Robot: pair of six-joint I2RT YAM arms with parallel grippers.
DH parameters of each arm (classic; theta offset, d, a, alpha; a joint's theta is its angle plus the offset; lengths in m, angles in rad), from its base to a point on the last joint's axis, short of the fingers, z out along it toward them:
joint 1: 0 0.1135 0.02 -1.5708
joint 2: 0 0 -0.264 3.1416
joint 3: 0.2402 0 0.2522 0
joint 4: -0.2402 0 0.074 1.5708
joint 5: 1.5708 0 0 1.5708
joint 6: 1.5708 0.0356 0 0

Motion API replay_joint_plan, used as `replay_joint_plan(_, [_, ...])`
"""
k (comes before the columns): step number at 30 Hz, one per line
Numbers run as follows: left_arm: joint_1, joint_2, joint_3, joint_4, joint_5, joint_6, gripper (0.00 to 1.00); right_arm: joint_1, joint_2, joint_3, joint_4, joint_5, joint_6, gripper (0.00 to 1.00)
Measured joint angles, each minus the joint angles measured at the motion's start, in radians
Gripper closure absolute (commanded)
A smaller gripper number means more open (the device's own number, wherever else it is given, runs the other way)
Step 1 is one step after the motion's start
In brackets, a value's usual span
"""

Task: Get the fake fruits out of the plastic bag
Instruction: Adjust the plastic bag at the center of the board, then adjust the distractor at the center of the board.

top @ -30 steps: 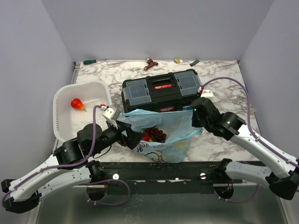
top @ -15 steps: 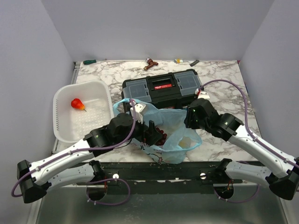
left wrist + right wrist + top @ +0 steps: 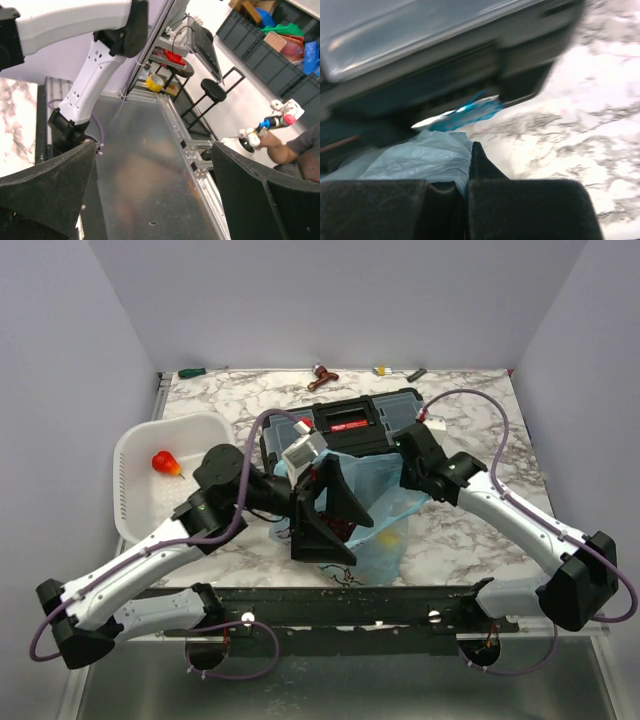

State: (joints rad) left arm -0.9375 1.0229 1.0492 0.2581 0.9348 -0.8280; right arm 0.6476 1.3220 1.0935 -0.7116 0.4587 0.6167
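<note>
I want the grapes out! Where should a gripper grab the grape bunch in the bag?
Probably its top, coming straight down: the grape bunch lies inside the plastic bag, whose mouth faces up, its right edge pinched by the right gripper.

Cannot make out the fruits in the bag (image 3: pixel 388 502): covered from above by the left gripper (image 3: pixel 352 538). Smeared with blur in the right wrist view: toolbox (image 3: pixel 445 50). Too small to name: small items (image 3: pixel 323 374) at the far edge.

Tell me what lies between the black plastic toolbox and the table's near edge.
The thin light-blue translucent plastic bag, with the left gripper open above it; the top view shows it.
</note>
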Motion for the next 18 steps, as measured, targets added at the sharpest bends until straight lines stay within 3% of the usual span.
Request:
replay_joint_plan(4, [0.007, -0.101, 0.139, -0.274, -0.055, 0.159, 0.01, -0.085, -0.05, 0.002, -0.04, 0.065, -0.015, 0.99])
replay_joint_plan(9, [0.01, -0.267, 0.296, -0.599, -0.468, 0.353, 0.01, -0.132, -0.164, 0.002, -0.111, 0.146, -0.033, 0.99])
replay_joint_plan(14, [0.018, -0.362, 0.167, -0.738, -0.882, 0.386, 0.06, -0.132, -0.245, 0.002, -0.161, 0.177, -0.042, 0.99])
replay_joint_plan(18, [0.022, -0.293, -0.012, -0.825, -1.014, 0.357, 0.11, -0.132, -0.272, 0.002, -0.179, 0.175, -0.048, 0.99])
